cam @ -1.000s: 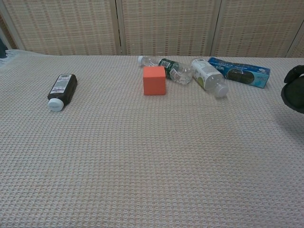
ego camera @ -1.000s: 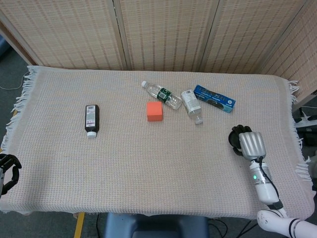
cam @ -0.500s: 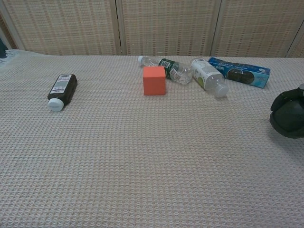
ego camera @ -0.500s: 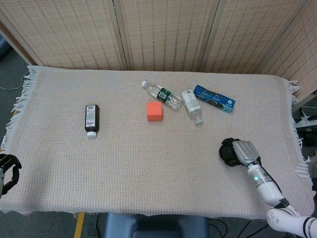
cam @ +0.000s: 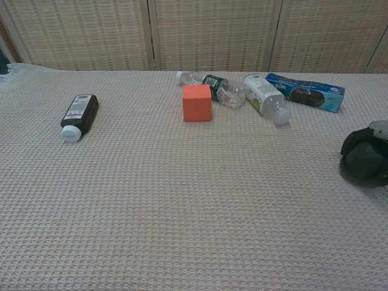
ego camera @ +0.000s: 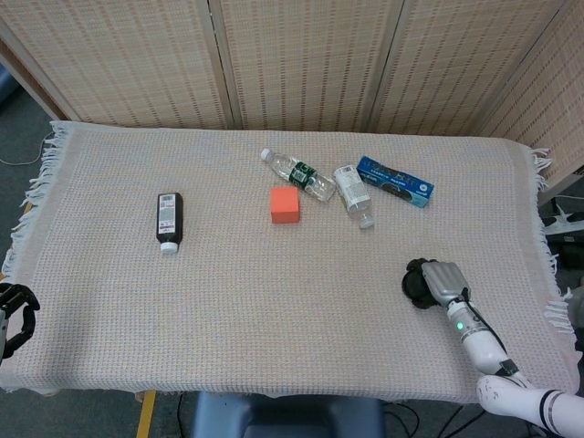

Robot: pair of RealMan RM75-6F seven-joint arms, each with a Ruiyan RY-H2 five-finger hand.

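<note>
My right hand (ego camera: 432, 283) hovers low over the woven cloth at the right front, its dark fingers curled around a dark, round bowl-like object; the chest view shows the right hand (cam: 364, 157) at the right edge. The nearest things are a white-labelled clear bottle (ego camera: 353, 194) (cam: 265, 98) and a blue box (ego camera: 394, 181) (cam: 305, 92), both well behind it. My left hand (ego camera: 14, 315) shows only partly at the left edge, beyond the table's front corner; how its fingers lie is unclear.
An orange cube (ego camera: 286, 204) (cam: 197, 102) sits mid-table, with a green-labelled water bottle (ego camera: 297, 173) (cam: 215, 88) lying behind it. A dark bottle (ego camera: 170, 220) (cam: 79, 116) lies at the left. The beige cloth (ego camera: 274, 310) covers the table; wicker screens stand behind.
My right hand has drawn back toward the table's front and slightly left, sinking closer to the cloth. The left hand and all objects but the dark one in my right hand have stayed put.
</note>
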